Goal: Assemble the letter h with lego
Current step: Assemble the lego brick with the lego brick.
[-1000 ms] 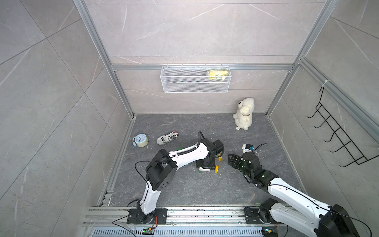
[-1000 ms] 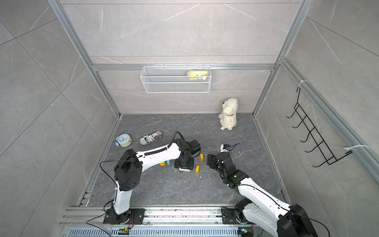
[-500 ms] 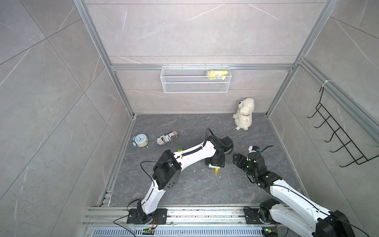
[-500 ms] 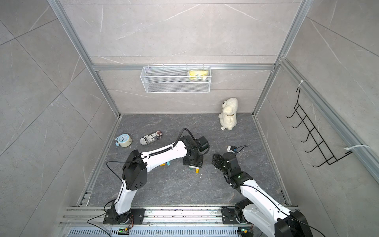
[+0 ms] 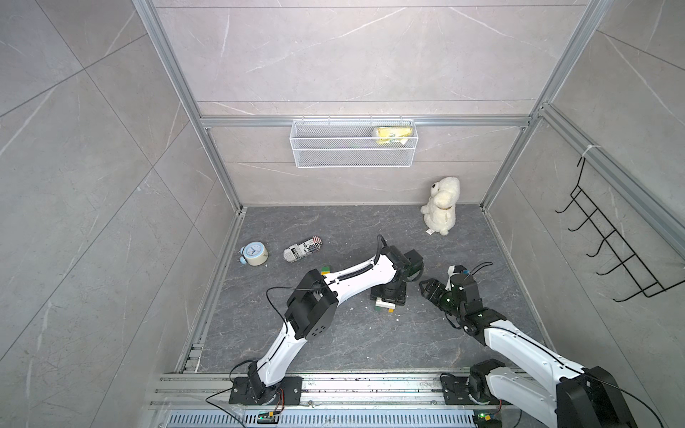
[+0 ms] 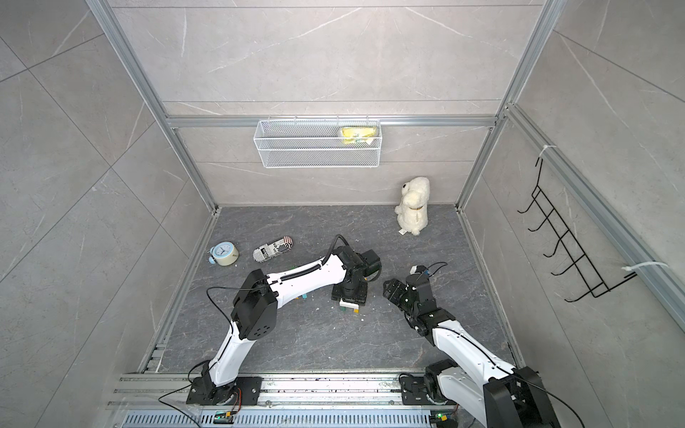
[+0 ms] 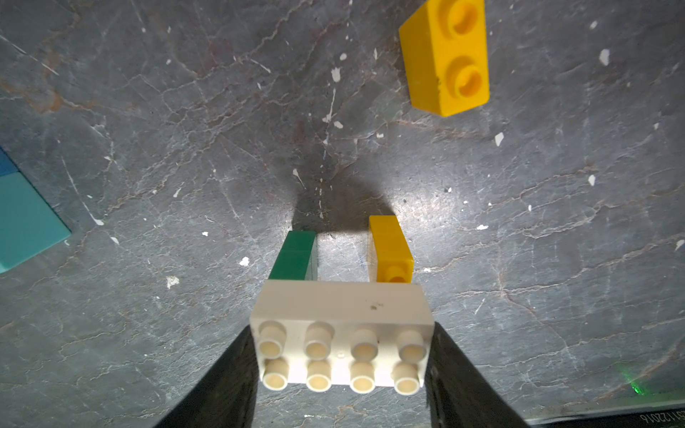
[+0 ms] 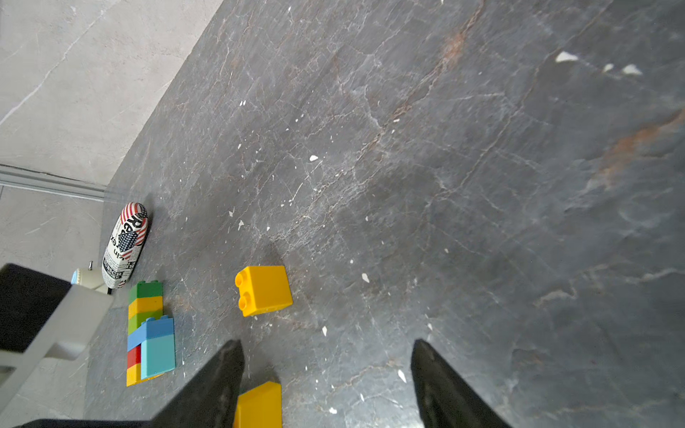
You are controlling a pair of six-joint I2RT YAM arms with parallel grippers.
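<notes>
Lego is in my grasp: my left gripper [image 7: 341, 333] pinches a white brick [image 7: 341, 304] by its two short ends, one finger flat on each, so its long axis spans my jaws. Under it hang two legs, a green brick [image 7: 296, 255] and a narrow yellow brick [image 7: 391, 244], pointing at the floor [image 7: 185, 111]. Whether they rest on it I cannot tell. My right gripper [image 8: 326, 344] stands at 3 o'clock of the left one, near but apart, jaws spread with nothing between them. A yellow piece [image 8: 259, 405] shows at the frame edge beside one finger; I cannot tell if it touches.

The relation that matters, as I judge it, is with the coloured stack [image 8: 146, 326]. It lies flat at about 9 o'clock from the white brick, partly under my left forearm in both top views. Its long axis seems to run from 11 to 5 o'clock. My left arm is nearer and carries the arch, so the joining falls to it. A loose yellow brick [image 8: 265, 291] stands studs up, apart from the stack.

At 10 o'clock lies a printed pouch [image 5: 302, 250] with newsprint lettering and flag patches, the words too blurred to read. Beside it is an alarm clock [image 5: 254, 254]. No stud shows a legible brand.
</notes>
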